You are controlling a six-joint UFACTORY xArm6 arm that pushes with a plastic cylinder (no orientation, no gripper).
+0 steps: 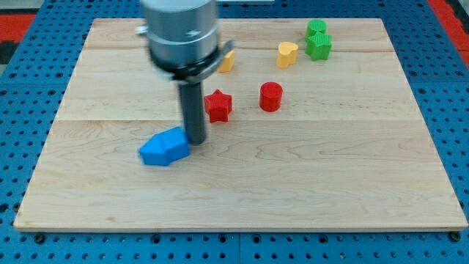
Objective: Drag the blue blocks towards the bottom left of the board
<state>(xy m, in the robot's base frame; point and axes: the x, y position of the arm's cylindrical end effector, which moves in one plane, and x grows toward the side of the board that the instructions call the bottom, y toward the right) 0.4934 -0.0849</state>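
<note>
One blue block (pixel 164 147), a long wedge-like shape that may be two blue pieces pressed together, lies on the wooden board (pixel 293 191) left of centre. My tip (pixel 196 140) rests on the board right at the blue block's upper right end, touching or nearly touching it. The dark rod rises from there to the grey arm head (pixel 182 35) at the view's top.
A red star (pixel 218 105) sits just right of the rod. A red cylinder (pixel 270 96) is further right. A yellow block (pixel 226 61) is partly hidden behind the arm head. A yellow heart-like block (pixel 287 53) and two green blocks (pixel 318 41) are at the top right.
</note>
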